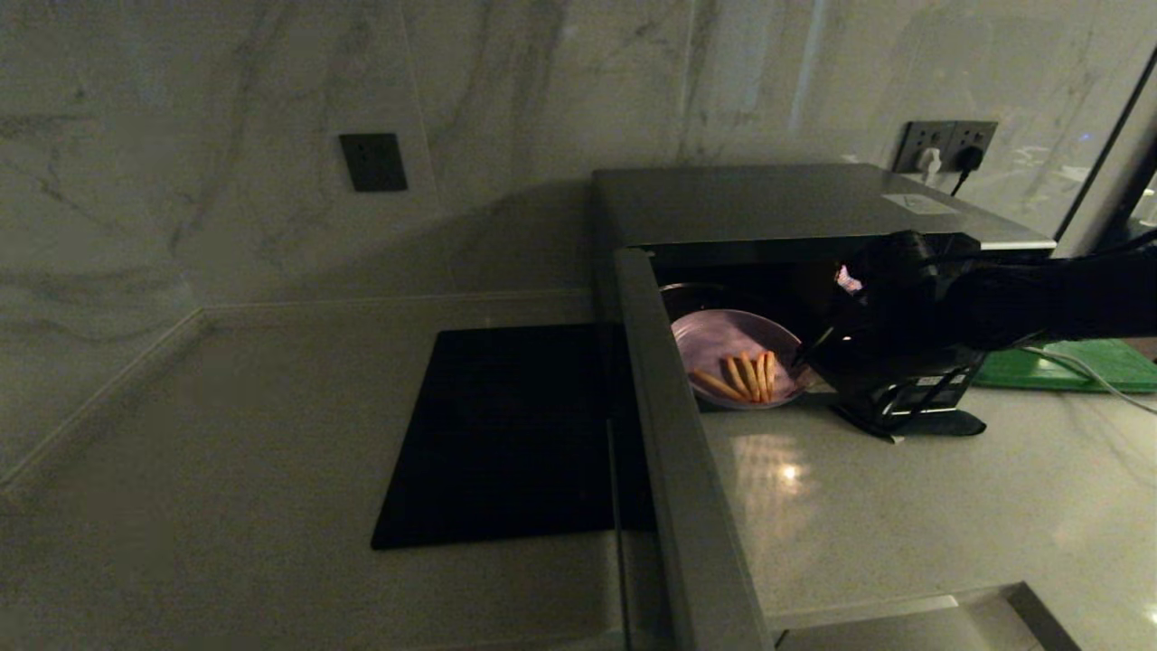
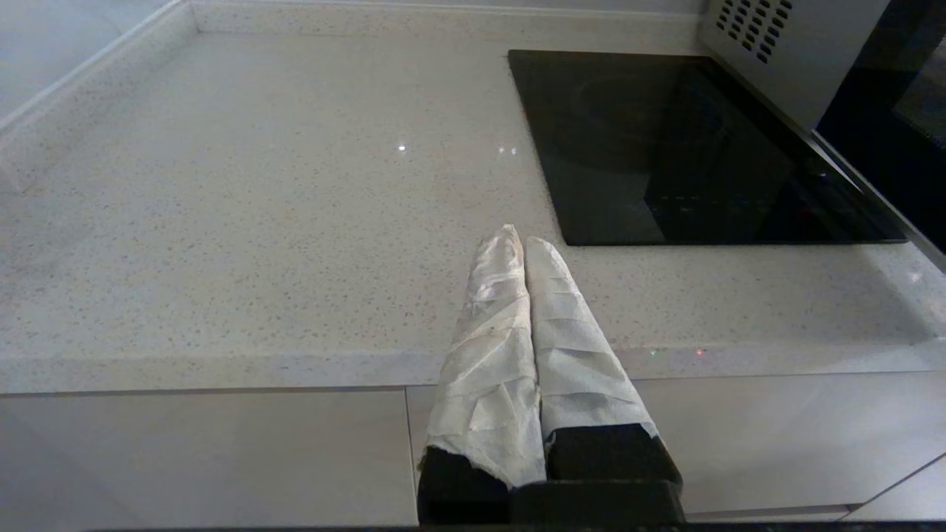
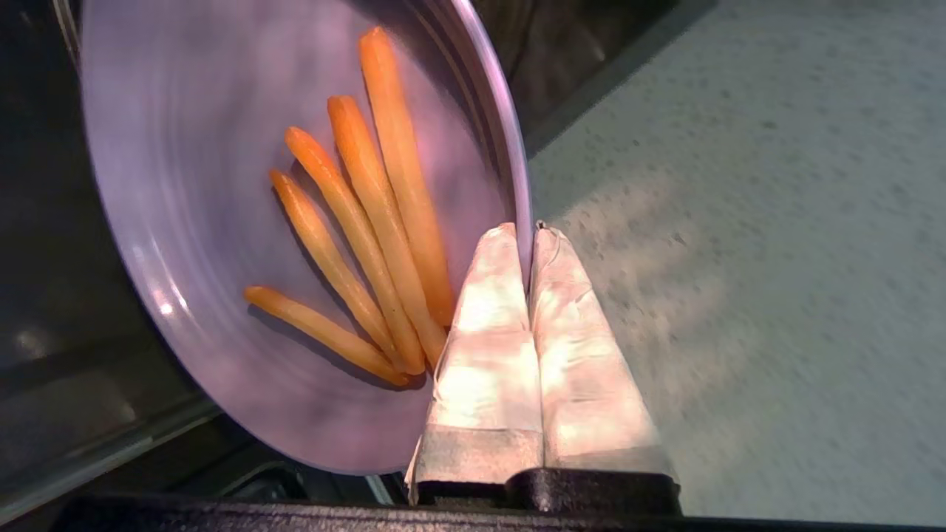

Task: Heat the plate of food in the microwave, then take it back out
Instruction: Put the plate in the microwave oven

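**Plate gripped at the microwave mouth**

Head view: the microwave (image 1: 795, 203) stands on the bench (image 1: 904, 506) with its door (image 1: 673, 434) swung open. The plate of food (image 1: 723, 348) sits at the front of the opening, partly over the sill. The right arm reaches in from the right; the right gripper (image 1: 804, 357) is dark here and its jaws cannot be made out.

Right wrist view: the jaws are pressed together, pinching the plate rim (image 3: 517, 214) between them. Five orange sticks (image 3: 369, 214) lie on the plate.

Left wrist view alone shows the left gripper (image 2: 517, 240), jaws pressed together and holding nothing, parked at the bench edge near the black cooktop (image 2: 680, 148).
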Robot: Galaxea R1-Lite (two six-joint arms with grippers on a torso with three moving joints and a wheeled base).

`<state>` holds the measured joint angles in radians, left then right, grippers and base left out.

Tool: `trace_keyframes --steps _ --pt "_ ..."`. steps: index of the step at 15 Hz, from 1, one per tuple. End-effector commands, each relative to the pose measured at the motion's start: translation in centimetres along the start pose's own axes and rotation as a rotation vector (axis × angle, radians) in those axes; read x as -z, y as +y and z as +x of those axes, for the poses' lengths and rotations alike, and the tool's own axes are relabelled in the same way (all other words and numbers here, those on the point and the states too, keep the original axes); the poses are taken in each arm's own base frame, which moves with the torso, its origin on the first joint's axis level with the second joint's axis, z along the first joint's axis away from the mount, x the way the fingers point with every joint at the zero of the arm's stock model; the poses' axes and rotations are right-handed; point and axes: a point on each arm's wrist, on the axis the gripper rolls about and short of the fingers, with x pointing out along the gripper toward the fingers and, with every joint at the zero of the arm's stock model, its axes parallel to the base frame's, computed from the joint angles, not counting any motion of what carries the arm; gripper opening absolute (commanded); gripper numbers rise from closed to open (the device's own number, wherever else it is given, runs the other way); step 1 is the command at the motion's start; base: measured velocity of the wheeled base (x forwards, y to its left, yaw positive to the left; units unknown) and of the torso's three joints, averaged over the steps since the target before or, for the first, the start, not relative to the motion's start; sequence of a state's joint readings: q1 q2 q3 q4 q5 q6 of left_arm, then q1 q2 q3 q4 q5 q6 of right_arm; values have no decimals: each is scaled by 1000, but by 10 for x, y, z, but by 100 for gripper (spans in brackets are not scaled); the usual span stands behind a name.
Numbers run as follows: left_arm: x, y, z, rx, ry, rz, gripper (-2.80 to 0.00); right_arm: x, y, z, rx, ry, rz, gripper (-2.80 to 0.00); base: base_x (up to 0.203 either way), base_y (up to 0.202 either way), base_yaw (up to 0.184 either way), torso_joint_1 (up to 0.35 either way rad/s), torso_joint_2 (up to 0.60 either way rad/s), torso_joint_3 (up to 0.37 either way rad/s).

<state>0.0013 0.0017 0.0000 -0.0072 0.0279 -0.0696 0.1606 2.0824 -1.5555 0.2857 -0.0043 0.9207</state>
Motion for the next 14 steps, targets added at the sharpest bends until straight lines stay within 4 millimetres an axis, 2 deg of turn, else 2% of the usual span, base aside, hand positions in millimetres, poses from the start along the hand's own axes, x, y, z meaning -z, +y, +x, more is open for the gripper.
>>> trace_keyframes --steps 1,5,14 --pt "0 0 0 -1 -1 -1 -280 0 0 14 10 9 4 -280 0 0 0 0 0 0" --pt "0 0 0 -1 -1 -1 -280 -3 4 28 7 4 5 -280 0 0 0 0 0 0" --pt "0 0 0 0 -1 -1 -280 -9 12 35 -14 -19 4 -280 0 0 0 0 0 0"
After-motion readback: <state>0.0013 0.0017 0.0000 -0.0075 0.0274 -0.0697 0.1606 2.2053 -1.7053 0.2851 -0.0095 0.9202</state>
